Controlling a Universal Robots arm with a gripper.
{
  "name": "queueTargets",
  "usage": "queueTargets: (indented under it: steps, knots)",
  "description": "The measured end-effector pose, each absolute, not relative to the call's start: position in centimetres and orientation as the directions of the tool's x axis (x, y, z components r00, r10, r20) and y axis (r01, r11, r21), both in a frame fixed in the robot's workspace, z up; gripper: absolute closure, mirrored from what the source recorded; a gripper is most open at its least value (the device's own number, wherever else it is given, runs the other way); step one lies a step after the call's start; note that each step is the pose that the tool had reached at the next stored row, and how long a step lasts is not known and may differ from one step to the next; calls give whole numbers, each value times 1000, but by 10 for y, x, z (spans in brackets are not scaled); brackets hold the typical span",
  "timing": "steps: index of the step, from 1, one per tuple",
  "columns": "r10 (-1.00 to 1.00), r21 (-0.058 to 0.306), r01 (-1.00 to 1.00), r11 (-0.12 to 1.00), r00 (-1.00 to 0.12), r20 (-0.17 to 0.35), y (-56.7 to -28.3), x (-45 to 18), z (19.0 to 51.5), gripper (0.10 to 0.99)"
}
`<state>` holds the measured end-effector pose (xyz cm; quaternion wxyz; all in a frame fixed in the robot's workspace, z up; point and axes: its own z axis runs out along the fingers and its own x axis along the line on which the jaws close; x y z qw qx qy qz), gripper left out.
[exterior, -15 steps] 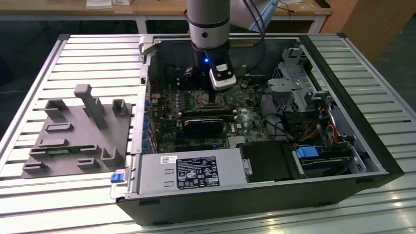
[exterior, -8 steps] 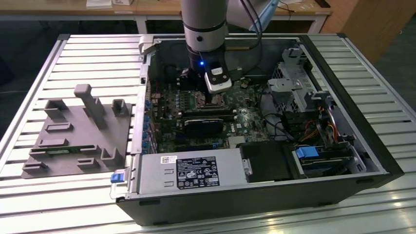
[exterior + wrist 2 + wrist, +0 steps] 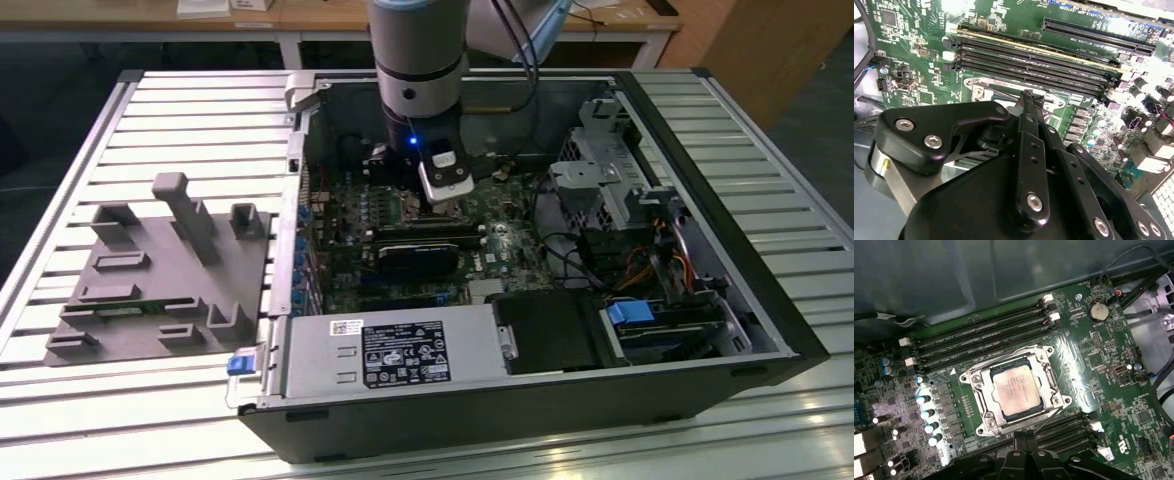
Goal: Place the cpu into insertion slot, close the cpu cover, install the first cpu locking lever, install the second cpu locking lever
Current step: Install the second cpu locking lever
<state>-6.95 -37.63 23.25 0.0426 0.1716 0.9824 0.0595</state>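
Note:
In the first wrist view the cpu [image 3: 1017, 389], a silvery square chip, lies flat in the insertion slot [image 3: 985, 416] on the green board. The cpu cover [image 3: 1047, 376], a thin silver frame, lies down around the chip, whose top shows through the window. My gripper [image 3: 1022, 441] hovers just off one edge of the socket, fingers pressed together with nothing between them. In the second wrist view the shut fingertips of the gripper [image 3: 1030, 100] point at the socket's silver frame [image 3: 985, 86]. In the exterior view the gripper [image 3: 430, 196] reaches down into the open computer case.
Black memory slots [image 3: 984, 335] run along two sides of the socket. A black ribbed block [image 3: 424, 250] sits near the gripper, a grey power supply box [image 3: 387, 355] at the case front, a drive cage [image 3: 614, 190] at the exterior view's right. A grey fixture [image 3: 147, 270] lies outside.

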Motion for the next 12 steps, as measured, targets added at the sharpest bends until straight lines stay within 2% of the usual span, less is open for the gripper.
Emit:
queueTargets:
  steps: [5,12]
  knots:
    - [344,165,332,929,-937,-51,-383,-70,230,984]
    - [333,184,320,930,-942,-44,-389,-71,228,984]
